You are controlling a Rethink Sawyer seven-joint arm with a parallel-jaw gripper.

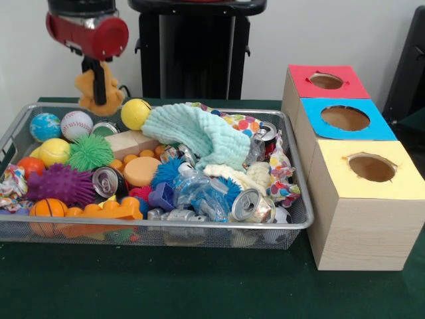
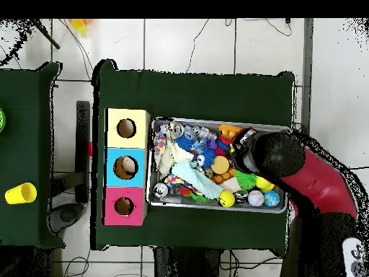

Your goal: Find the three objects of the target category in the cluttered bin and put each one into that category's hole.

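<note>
My gripper [image 1: 99, 92] hangs from the red arm at the upper left of the front view. It is shut on an orange-tan plush toy [image 1: 89, 83], held in the air above the left part of the wire-mesh bin [image 1: 199, 226]. The red-topped box's round hole [image 1: 326, 81] is at the far right, well away from the gripper. In the overhead view the arm [image 2: 277, 155] covers the gripper and the toy; the bin [image 2: 209, 206] and the red box's hole [image 2: 124, 206] show. No other plush toy shows plainly in the clutter.
The bin holds a mint cloth [image 1: 196, 133], spiky balls [image 1: 61, 183], cans [image 1: 251, 206], a baseball [image 1: 76, 124], a wooden block and several other toys. The blue-topped box [image 1: 345, 118] and yellow-topped box [image 1: 372, 167] stand beside the red one. A yellow cup [image 2: 20, 192] stands on a side table.
</note>
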